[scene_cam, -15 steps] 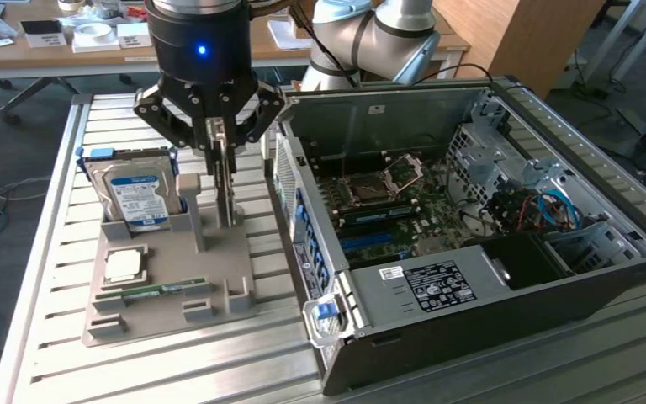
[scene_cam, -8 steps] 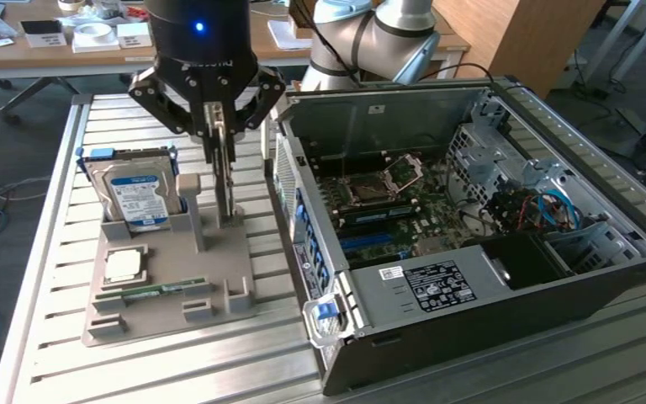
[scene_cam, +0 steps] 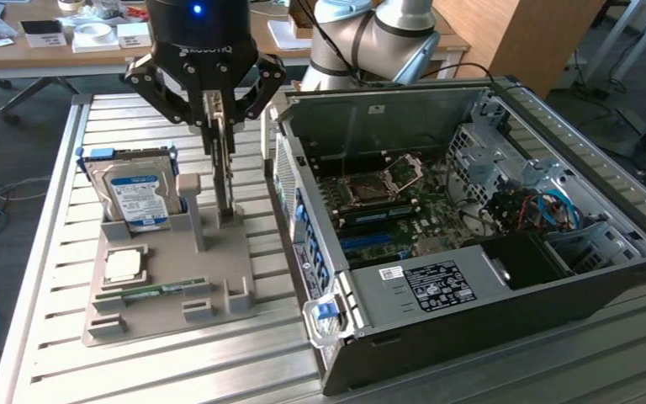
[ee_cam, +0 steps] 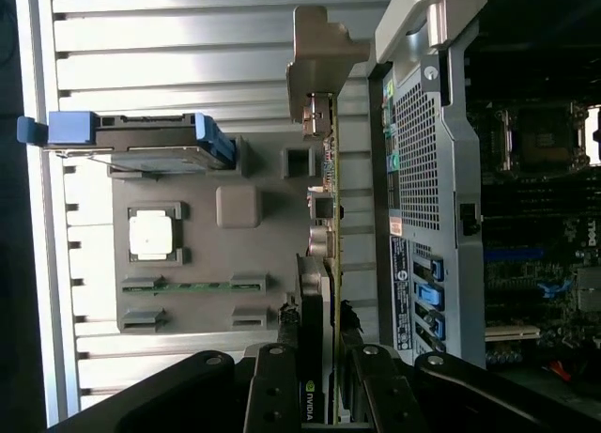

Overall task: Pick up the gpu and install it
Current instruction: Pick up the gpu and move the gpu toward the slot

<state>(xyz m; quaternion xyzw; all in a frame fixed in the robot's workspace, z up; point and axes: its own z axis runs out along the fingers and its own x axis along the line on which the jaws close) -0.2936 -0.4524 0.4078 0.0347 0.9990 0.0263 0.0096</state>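
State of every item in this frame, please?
pincer: shut on the graphics card
graphics card: upright on edge, gripped near its top
hard drive: standing upright in a slot of the grey tray
processor chip: flat in a tray recess
memory stick: flat in the tray
computer case: on its side, open

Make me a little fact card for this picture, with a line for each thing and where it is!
tool: closed on the top edge of the gpu
gpu: upright on its edge at the gray tray, outside the computer case
hard drive: standing in the tray
processor chip: flat in the tray
RAM stick: flat in the tray
computer case: side open, motherboard showing
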